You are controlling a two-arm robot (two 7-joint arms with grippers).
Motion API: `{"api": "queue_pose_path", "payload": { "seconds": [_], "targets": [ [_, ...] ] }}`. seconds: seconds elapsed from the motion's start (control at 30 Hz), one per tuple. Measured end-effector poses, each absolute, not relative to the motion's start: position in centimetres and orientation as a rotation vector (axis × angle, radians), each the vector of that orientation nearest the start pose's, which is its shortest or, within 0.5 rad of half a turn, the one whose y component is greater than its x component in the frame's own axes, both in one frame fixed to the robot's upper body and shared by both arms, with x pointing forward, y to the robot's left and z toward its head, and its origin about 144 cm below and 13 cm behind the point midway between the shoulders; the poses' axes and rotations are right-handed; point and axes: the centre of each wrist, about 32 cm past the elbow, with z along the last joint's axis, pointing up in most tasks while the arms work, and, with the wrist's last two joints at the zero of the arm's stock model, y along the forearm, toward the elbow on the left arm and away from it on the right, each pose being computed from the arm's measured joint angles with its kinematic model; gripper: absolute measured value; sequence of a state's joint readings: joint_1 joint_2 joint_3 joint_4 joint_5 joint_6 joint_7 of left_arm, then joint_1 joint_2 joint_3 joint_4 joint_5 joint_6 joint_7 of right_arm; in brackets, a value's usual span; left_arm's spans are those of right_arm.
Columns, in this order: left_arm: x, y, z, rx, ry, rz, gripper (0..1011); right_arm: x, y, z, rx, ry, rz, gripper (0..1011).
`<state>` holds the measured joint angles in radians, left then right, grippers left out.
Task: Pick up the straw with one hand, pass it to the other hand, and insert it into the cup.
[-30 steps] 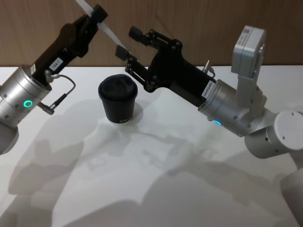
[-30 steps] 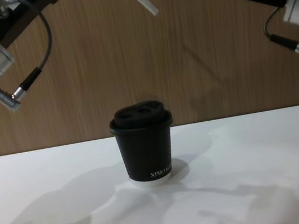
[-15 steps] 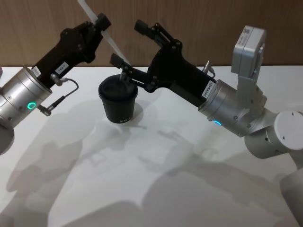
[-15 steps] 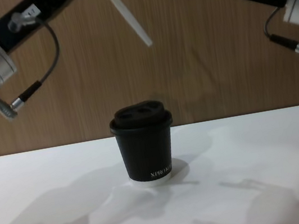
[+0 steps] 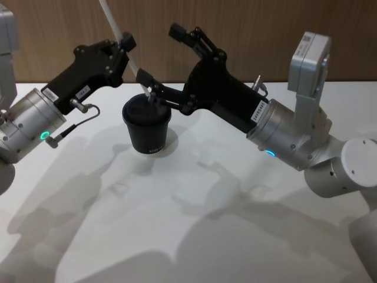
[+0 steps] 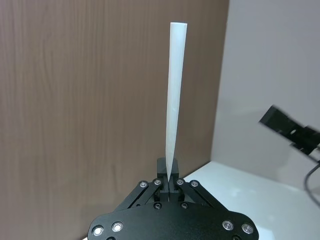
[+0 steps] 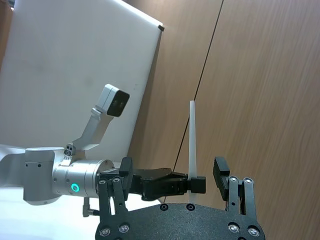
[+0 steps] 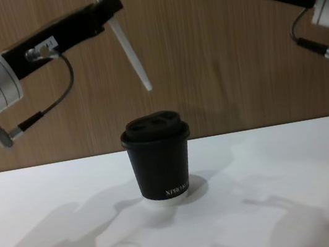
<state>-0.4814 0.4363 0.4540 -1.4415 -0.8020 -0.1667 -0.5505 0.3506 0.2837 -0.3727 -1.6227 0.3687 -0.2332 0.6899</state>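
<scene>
The white straw [image 5: 121,36] is tilted, its lower tip hanging just above the lid of the black cup [image 5: 147,127]. My left gripper [image 5: 126,45] is shut on the straw's middle, up and to the left of the cup. In the chest view the straw [image 8: 123,42] ends a short way over the cup [image 8: 159,159]. The left wrist view shows the straw [image 6: 174,100] rising from the shut fingertips [image 6: 168,180]. My right gripper [image 5: 158,52] is open just right of the straw, fingers spread and apart from it. From the right wrist, the straw [image 7: 192,142] stands between those spread fingers.
The white table [image 5: 194,218] is bare around the cup. A wooden wall [image 8: 229,57] stands behind it. The right arm's black body [image 5: 224,97] reaches over the table just right of the cup.
The left gripper has lowered and moved toward the cup with the straw, now more upright. The right gripper's fingers have spread wider away from the straw.
</scene>
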Motion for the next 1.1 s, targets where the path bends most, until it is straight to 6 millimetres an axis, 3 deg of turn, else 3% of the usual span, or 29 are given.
{"api": "queue_pose_path", "payload": {
  "seconds": [1.1],
  "targets": [
    [55.09, 24.24, 125.85, -0.202, -0.189, 0.791, 2, 52.23, -19.16, 126.23, 0.282, -0.428, -0.483, 1001]
  ]
}}
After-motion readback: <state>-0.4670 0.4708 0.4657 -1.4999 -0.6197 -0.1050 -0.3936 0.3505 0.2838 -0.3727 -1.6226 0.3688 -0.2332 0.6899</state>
